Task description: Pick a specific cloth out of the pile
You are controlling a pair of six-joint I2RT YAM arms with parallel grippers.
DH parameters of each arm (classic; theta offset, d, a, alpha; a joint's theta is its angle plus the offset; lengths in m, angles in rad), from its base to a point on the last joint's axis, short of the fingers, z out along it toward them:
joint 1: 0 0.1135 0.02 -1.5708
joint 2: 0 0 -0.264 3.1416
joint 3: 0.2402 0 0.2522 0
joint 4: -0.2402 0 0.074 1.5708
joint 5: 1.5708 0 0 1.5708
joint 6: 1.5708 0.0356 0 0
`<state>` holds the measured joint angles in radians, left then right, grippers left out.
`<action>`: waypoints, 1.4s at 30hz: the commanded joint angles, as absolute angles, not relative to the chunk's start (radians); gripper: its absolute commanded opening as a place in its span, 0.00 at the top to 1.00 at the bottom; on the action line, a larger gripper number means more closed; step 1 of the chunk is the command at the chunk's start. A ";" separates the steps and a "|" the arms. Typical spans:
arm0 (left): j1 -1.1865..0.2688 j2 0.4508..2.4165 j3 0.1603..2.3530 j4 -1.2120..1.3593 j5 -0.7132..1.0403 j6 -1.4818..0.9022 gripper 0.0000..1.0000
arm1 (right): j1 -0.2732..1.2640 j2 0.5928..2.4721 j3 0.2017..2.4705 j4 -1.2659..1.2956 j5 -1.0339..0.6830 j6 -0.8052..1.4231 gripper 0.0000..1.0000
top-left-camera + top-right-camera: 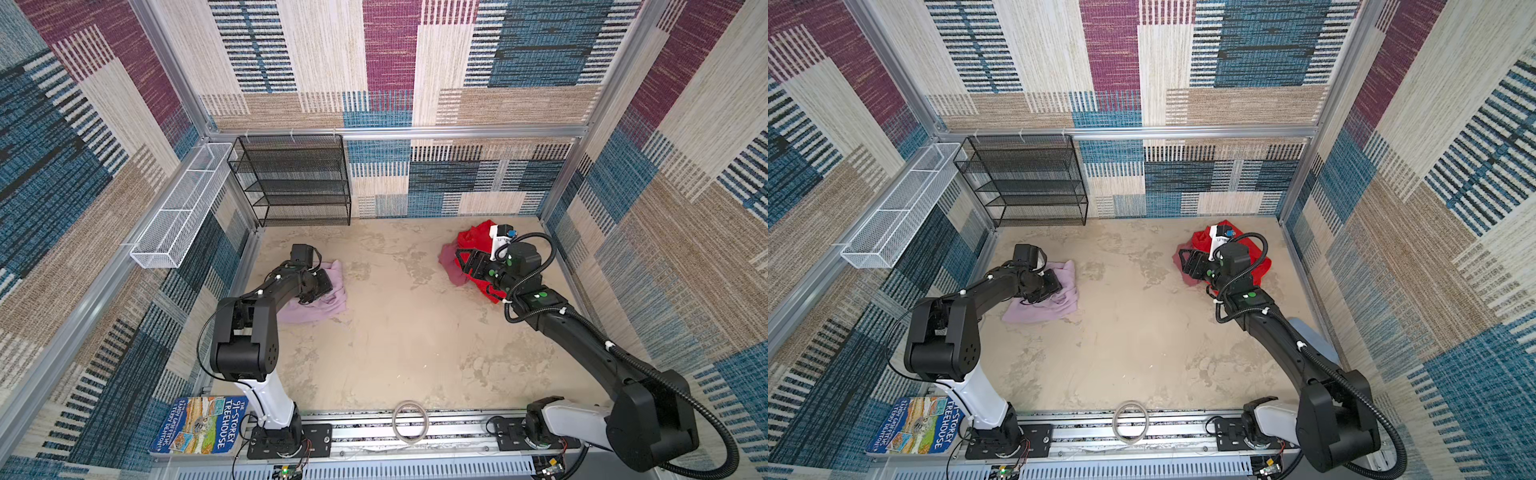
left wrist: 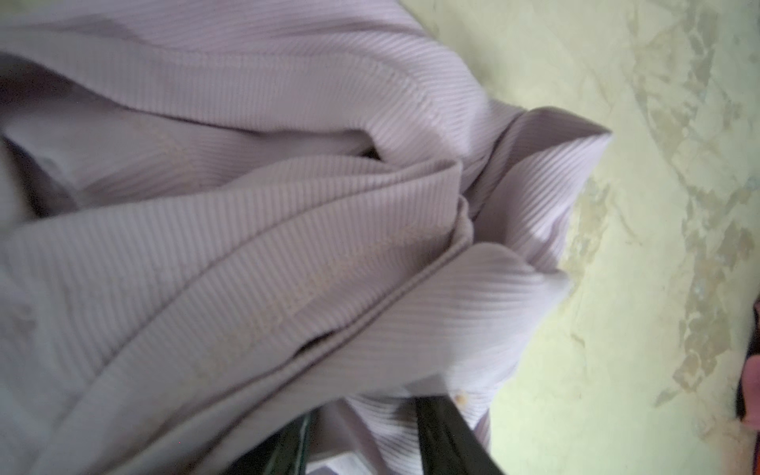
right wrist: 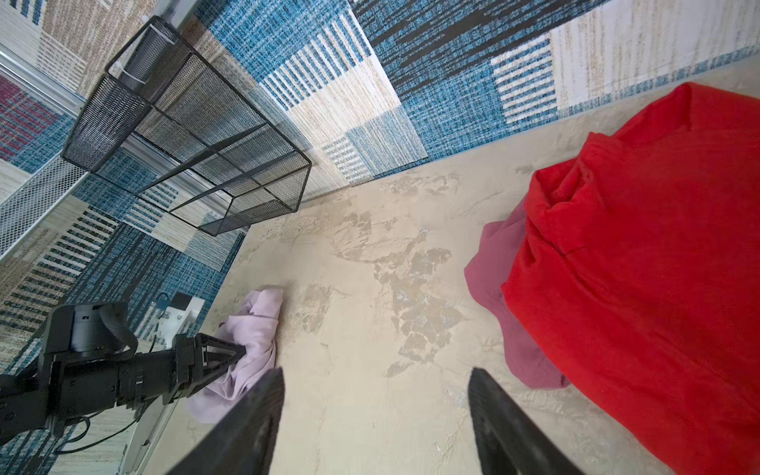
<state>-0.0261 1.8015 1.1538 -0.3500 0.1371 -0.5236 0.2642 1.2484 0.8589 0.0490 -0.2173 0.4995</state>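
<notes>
You are at the end of the picking step, I judge: the cloth [image 1: 318,308] lies alone on the table [image 1: 407,332], well apart from the pile [image 3: 641,255], with only bare table between them. Your left claw [image 2: 364,415] is down on the cloth and pinches a fold of it; the ribbed fabric is gathered between its two fingers. Your right claw [image 3: 374,411] is spread and empty. It hangs just beside the pile, on the side that faces the cloth, next to the maroon cloth [image 3: 493,271] that peeks out from under the red cloth [image 3: 658,205]. The next move, in my opinion, calls only for a choice: lift the cloth clear to show it, or let it go where it is. If you lift, go straight up, because the loose part will trail on the table. You have much open room between the cloth and the pile. On the side of the cloth away from the pile the room is tighter: the black shelf [image 1: 291,178] stands near and the side wall [image 1: 124,266] is close.
</notes>
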 commanded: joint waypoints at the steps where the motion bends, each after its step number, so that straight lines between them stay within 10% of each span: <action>1: 0.006 1.840 1.207 -0.343 0.137 -0.512 0.56 | 0.264 1.261 0.870 0.101 -0.236 0.515 0.27; 20: 0.113 2.055 1.578 -0.395 0.170 -0.464 0.56 | 0.263 1.322 0.947 0.064 -0.213 0.462 0.26; 34: -0.040 1.583 1.228 -0.282 0.138 -0.419 0.50 | 0.248 1.208 0.895 0.060 -0.074 0.330 0.21; 42: -0.132 1.334 1.010 -0.278 -0.026 -0.332 0.25 | 0.176 1.096 0.721 0.135 0.093 0.161 0.08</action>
<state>-0.1284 1.3769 1.0489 -0.2893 0.0711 -0.3878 0.1909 1.1255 0.7589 0.0692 -0.0025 0.2493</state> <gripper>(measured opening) 0.757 0.913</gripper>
